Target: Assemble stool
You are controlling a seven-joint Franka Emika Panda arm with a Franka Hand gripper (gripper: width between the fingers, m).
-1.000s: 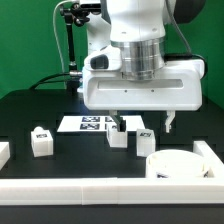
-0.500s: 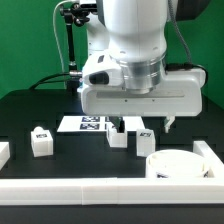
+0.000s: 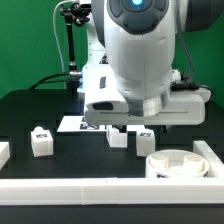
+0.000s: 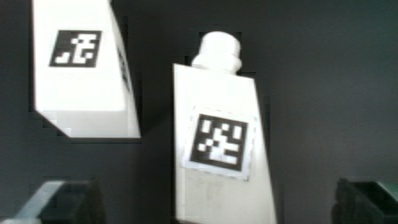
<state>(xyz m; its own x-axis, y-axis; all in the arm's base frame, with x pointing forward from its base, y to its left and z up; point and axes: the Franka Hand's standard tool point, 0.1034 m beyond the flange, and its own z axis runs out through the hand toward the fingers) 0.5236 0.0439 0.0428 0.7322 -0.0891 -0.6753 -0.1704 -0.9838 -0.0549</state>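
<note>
Stool seat [image 3: 178,163]: white round disc on the black table [image 3: 25,115], at 4 o'clock in the exterior view, just inside the white rail [image 3: 80,190].
Lone leg [image 3: 40,143]: lying flat at 9 o'clock, well apart from the others.
Centre leg [image 3: 118,139]: under the arm [image 3: 140,50], near the marker board [image 3: 72,124]; third leg [image 3: 146,141] just beside it toward 3 o'clock.
Wrist view: pegged leg [image 4: 217,130] lies between the fingers [image 4: 63,200], tag facing the camera; tagged leg [image 4: 86,75] beside it, apart.
Gripper [image 4: 214,203]: fingers spread wide, touching neither leg.
</note>
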